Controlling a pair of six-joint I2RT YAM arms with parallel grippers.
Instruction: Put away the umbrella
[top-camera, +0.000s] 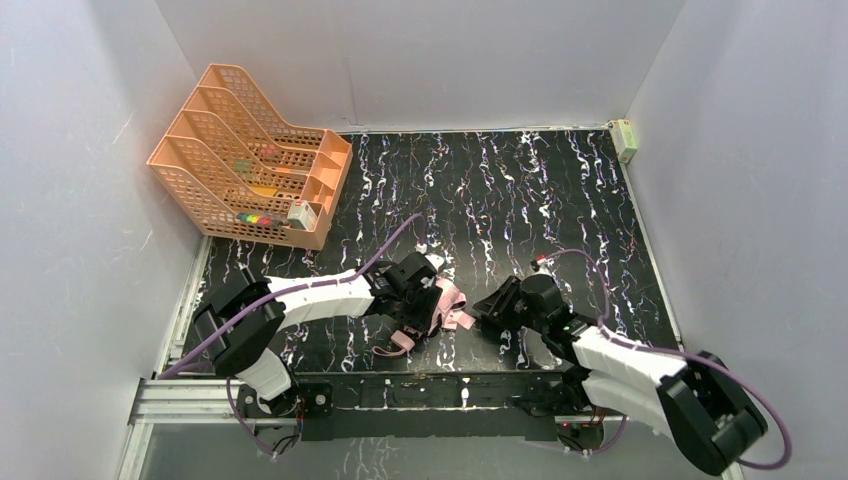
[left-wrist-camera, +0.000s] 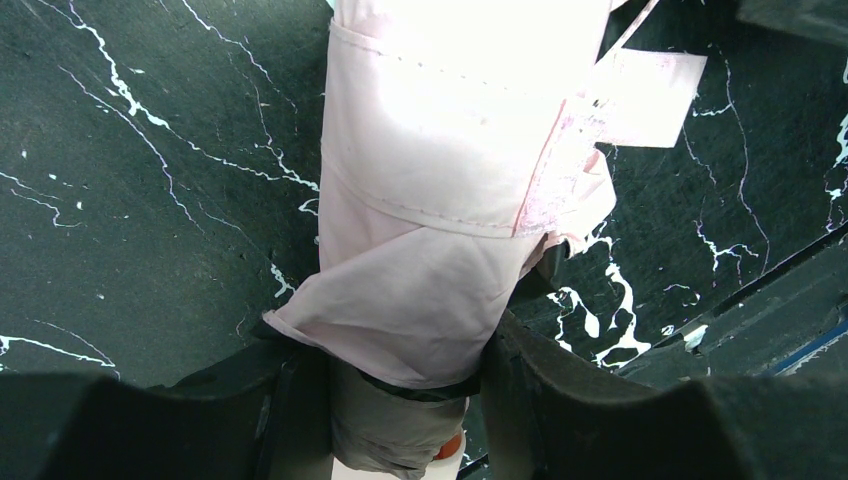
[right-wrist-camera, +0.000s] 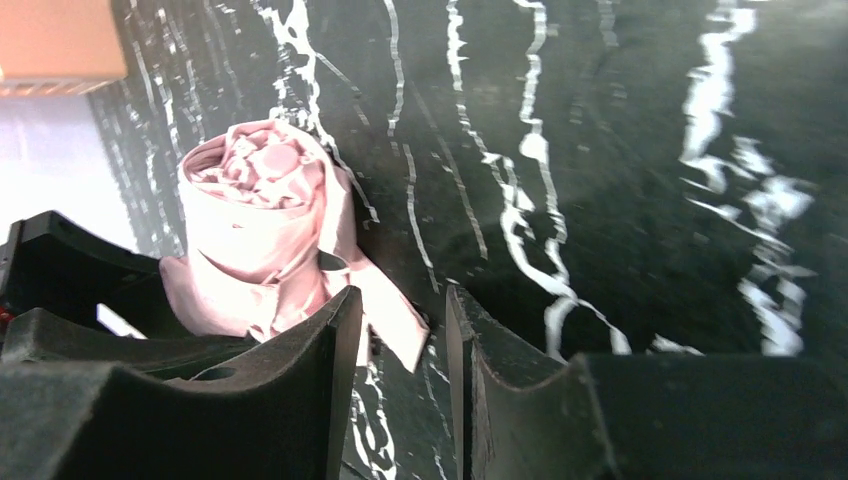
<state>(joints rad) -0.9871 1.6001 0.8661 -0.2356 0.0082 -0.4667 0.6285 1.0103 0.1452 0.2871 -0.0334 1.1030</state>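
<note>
The umbrella (top-camera: 445, 305), folded and rolled into a pale pink bundle, lies low on the black marbled table (top-camera: 560, 200), at about 6 o'clock of the top view and a little left of centre. The left gripper (left-wrist-camera: 400, 355) is clamped around it: in the left wrist view both dark fingers press against the fabric near the darker lower end of the bundle. The right gripper (right-wrist-camera: 400, 300) sits just beside the umbrella at its 3 o'clock, its jaws parted with bare table showing through the gap and nothing held. A loose pink strap (right-wrist-camera: 395, 335) of the umbrella trails on the table close to that gap. An orange file rack (top-camera: 250, 160) stands at 10 o'clock, and a small box (top-camera: 625, 138) at 1 o'clock in the far corner.
</note>
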